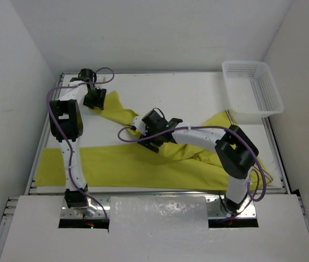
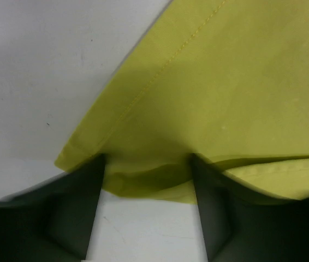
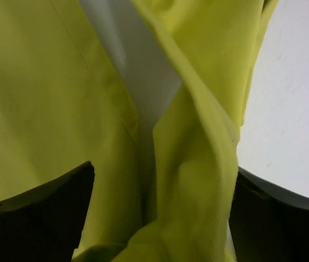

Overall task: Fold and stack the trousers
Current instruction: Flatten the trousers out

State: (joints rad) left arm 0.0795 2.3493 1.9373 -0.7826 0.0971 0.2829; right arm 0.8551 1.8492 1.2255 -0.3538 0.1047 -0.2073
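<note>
The mustard-yellow trousers (image 1: 160,164) lie spread over the white table. One leg runs to the left front edge and the other runs up to the back left. My left gripper (image 1: 95,101) is at the end of that back leg. In the left wrist view it (image 2: 146,162) is open, with the stitched hem (image 2: 143,180) lying at its fingertips. My right gripper (image 1: 150,134) is over the middle of the trousers. In the right wrist view it (image 3: 160,177) is open wide, with a raised fold of cloth (image 3: 198,180) between the fingers. Striped waistband trim shows at the right end.
A white mesh basket (image 1: 253,90) stands at the back right corner, apart from the cloth. White walls close in the table on the left, back and right. Purple cables run along both arms.
</note>
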